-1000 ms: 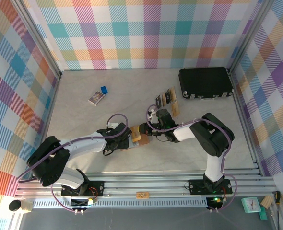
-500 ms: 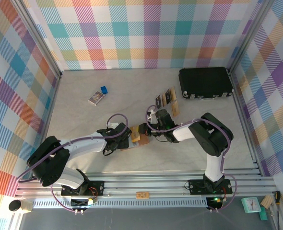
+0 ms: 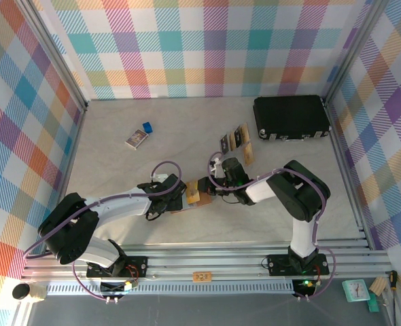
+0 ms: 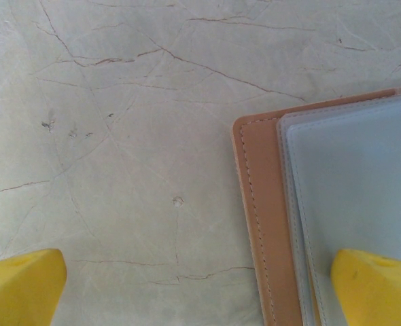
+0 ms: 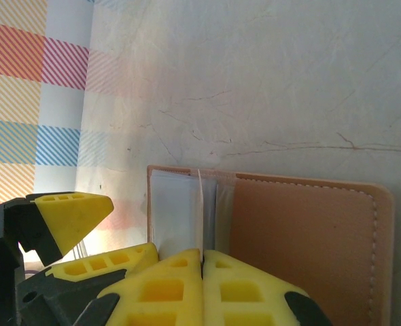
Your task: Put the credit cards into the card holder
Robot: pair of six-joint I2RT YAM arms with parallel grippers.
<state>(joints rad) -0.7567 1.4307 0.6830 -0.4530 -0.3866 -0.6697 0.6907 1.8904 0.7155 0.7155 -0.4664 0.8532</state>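
Observation:
The tan card holder (image 3: pixel 196 193) lies open on the table between both grippers, with greyish clear sleeves (image 4: pixel 363 197) inside. My right gripper (image 5: pixel 202 255) is shut on a thin tan leaf (image 5: pixel 200 204) that stands edge-on over the holder (image 5: pixel 302 231). The leaf looks like a card. My left gripper (image 4: pixel 200 292) is open. One of its fingers (image 4: pixel 377 285) rests on the sleeves and the other hangs over bare table. Several credit cards (image 3: pixel 235 139), dark and tan, lie in a loose group behind the right gripper (image 3: pixel 213 183).
A large black case (image 3: pixel 291 117) stands at the back right. A small printed box (image 3: pixel 136 138) and a tiny blue object (image 3: pixel 147 126) lie at the back left. Checkered walls close in the table on three sides.
The right gripper has shifted slightly to the right with the leaf in it. The left arm has stayed where it was.

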